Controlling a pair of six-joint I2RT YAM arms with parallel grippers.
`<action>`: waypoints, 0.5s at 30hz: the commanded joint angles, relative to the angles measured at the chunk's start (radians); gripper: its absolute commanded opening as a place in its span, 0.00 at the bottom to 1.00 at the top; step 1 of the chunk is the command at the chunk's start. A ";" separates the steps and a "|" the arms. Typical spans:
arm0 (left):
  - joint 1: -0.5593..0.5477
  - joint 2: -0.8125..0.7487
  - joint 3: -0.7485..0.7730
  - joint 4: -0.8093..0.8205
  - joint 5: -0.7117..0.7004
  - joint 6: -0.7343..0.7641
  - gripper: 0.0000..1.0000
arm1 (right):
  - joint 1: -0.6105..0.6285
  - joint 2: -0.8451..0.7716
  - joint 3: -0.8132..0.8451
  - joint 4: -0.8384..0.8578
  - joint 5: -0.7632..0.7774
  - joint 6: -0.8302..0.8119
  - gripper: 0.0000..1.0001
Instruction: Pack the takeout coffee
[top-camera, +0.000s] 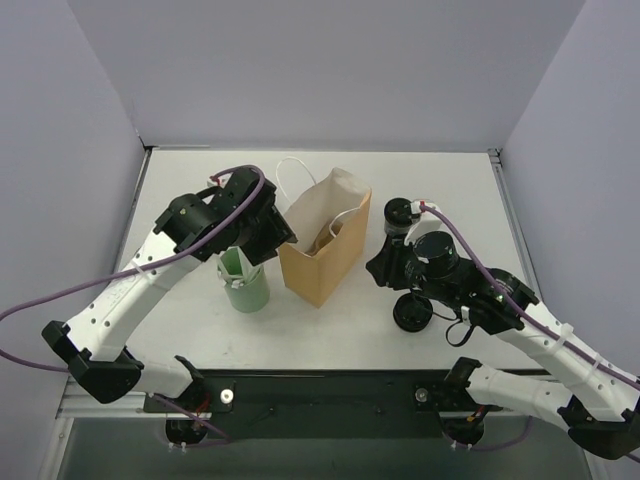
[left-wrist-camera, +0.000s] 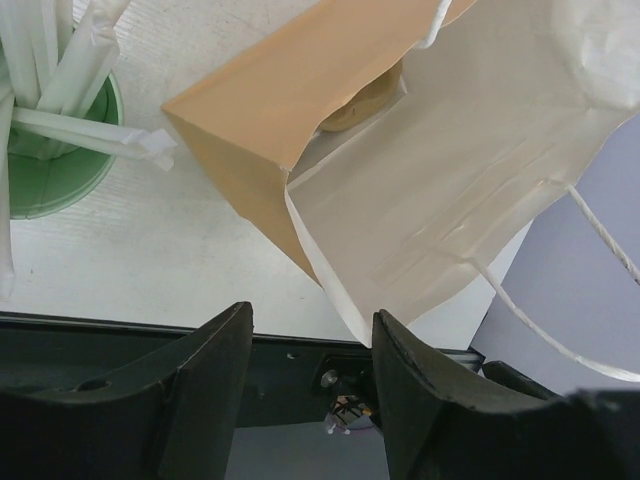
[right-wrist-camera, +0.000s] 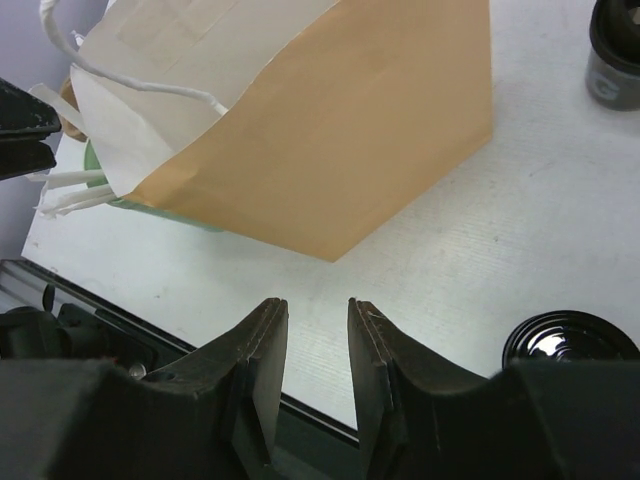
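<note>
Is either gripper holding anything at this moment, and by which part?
Nothing is held. The left gripper is open and empty near the brown paper bag; the right gripper is narrowly open, with nothing between its fingers.

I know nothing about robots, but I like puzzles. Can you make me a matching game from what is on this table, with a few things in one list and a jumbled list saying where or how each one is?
Things:
1. paper bag
2. green cup
3. flat black lid
4. small black cup

Descriptions:
A. lies flat, right of the bag, toward the front of the table
B. stands open in the middle, with white string handles
C. holds white wrapped straws
D. stands upright, right of the bag, toward the back of the table

Pairs: 1-B, 2-C, 3-A, 4-D
</note>
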 joint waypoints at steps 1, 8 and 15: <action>-0.015 0.006 -0.001 -0.003 0.013 -0.405 0.60 | 0.006 -0.002 0.039 -0.039 0.057 -0.045 0.32; -0.019 0.105 0.050 -0.021 0.012 -0.389 0.51 | 0.006 -0.023 0.051 -0.051 0.055 -0.084 0.32; -0.002 0.160 0.074 0.061 -0.010 -0.255 0.19 | -0.033 -0.010 0.126 -0.097 0.182 -0.177 0.32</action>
